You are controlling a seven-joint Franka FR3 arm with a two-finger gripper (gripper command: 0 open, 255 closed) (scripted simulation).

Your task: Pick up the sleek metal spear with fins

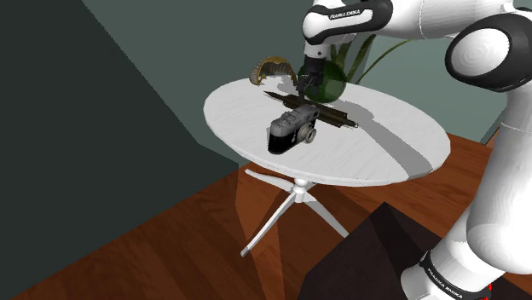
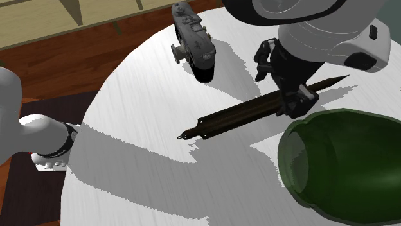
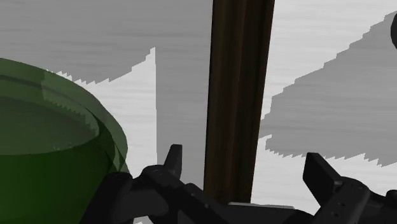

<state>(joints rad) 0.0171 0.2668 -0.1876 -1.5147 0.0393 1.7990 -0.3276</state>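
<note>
The spear (image 2: 238, 115) is a long dark brown rod with a pointed tip, lying flat on the round white table (image 2: 148, 186). My gripper (image 2: 283, 83) is down over the rod near its pointed end. In the wrist view the rod (image 3: 240, 95) runs between the two black fingers (image 3: 173, 162), which stand apart on either side of it with small gaps; the gripper (image 3: 245, 168) is open. In the shoulder view the gripper (image 1: 307, 83) hangs over the far end of the spear (image 1: 337, 117).
A green vase (image 2: 340, 160) stands right beside the gripper, close to one finger. A black and grey camera (image 1: 292, 129) lies next to the spear's middle. A golden curled object (image 1: 271, 68) sits at the table's far edge (image 1: 384, 158), with a plant behind the vase.
</note>
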